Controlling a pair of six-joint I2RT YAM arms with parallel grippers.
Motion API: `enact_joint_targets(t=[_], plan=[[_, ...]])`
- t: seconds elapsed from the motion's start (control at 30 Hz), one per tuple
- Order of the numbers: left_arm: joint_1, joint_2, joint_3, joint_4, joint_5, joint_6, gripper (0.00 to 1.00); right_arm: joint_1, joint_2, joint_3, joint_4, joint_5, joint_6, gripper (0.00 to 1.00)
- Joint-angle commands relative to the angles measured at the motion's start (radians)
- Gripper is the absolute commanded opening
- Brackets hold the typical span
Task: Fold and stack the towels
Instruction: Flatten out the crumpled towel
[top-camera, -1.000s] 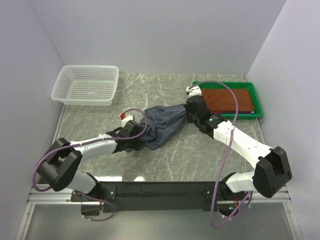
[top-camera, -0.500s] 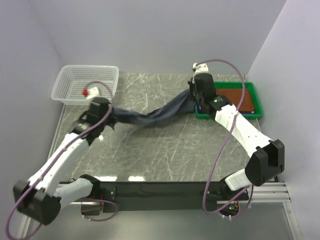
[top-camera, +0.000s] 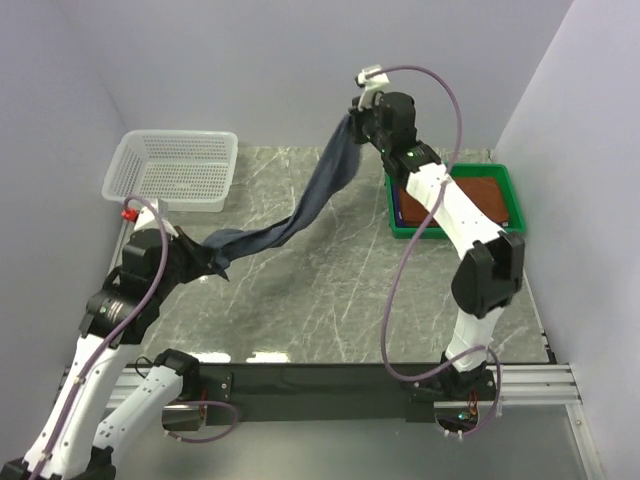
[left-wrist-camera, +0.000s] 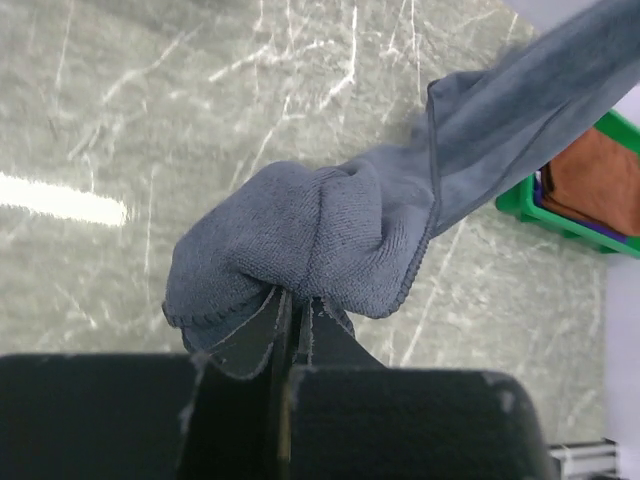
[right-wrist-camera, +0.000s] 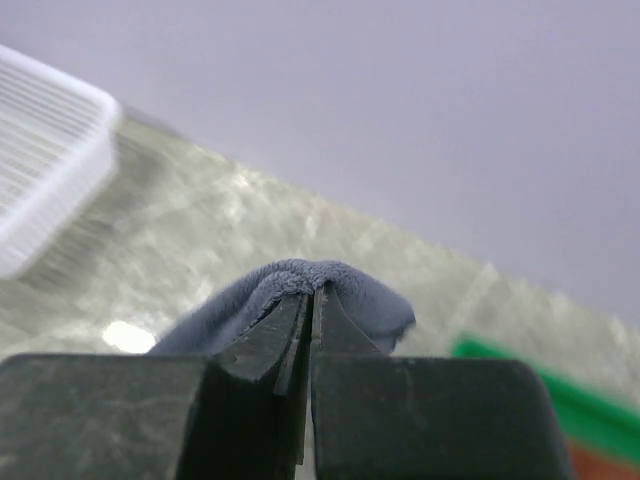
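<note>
White basket (top-camera: 175, 168) sits far left on the desk (top-camera: 330, 295). Left fingers (left-wrist-camera: 240, 352) clamped shut on bunched end of grey-blue towel (top-camera: 325, 172), high over desk. Towel hangs stretched in air up to right fingers (right-wrist-camera: 262, 348), pinched shut on other end, raised high. Rust-brown towel (top-camera: 480, 195) lies in green tray (top-camera: 514, 203), far right.

A white mesh basket (top-camera: 165, 197) sits at the far left of the grey marbled desk (top-camera: 330, 300); a green tray (top-camera: 512, 195) sits far right.
</note>
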Motion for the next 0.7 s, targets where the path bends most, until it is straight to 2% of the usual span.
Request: enact_joint_targets(t=[0.0,0.07,0.13,0.27,0.4,0.43,0.47,0.53,0.57,0.67], plan=[[0.001,-0.050,-0.002,-0.035,0.015,-0.072,0.00,-0.003,0.062,0.158,0.128,-0.189,-0.003,0.00],[0.001,-0.070,-0.010,-0.033,0.002,-0.094,0.00,-0.001,0.124,0.221,0.122,-0.279,0.015,0.00],[0.001,-0.110,-0.054,-0.019,0.022,-0.138,0.00,-0.006,0.151,0.210,0.127,-0.304,0.028,0.01],[0.001,-0.191,-0.235,0.082,0.180,-0.259,0.00,-0.047,0.128,-0.051,0.228,-0.272,0.054,0.04],[0.001,-0.235,-0.468,0.226,0.373,-0.331,0.01,-0.118,0.128,-0.211,0.216,-0.176,0.139,0.11],[0.001,-0.239,-0.499,0.252,0.390,-0.339,0.01,-0.144,0.117,-0.239,0.216,-0.133,0.173,0.13],[0.001,-0.239,-0.526,0.272,0.410,-0.347,0.01,-0.151,0.111,-0.280,0.204,-0.110,0.189,0.33],[0.001,-0.229,-0.579,0.310,0.436,-0.351,0.01,-0.158,0.083,-0.302,0.172,-0.049,0.195,0.39],[0.001,-0.214,-0.588,0.318,0.442,-0.350,0.01,-0.155,0.071,-0.307,0.121,-0.028,0.196,0.46],[0.001,-0.188,-0.594,0.343,0.452,-0.335,0.01,-0.136,-0.005,-0.348,0.061,0.010,0.239,0.54]])
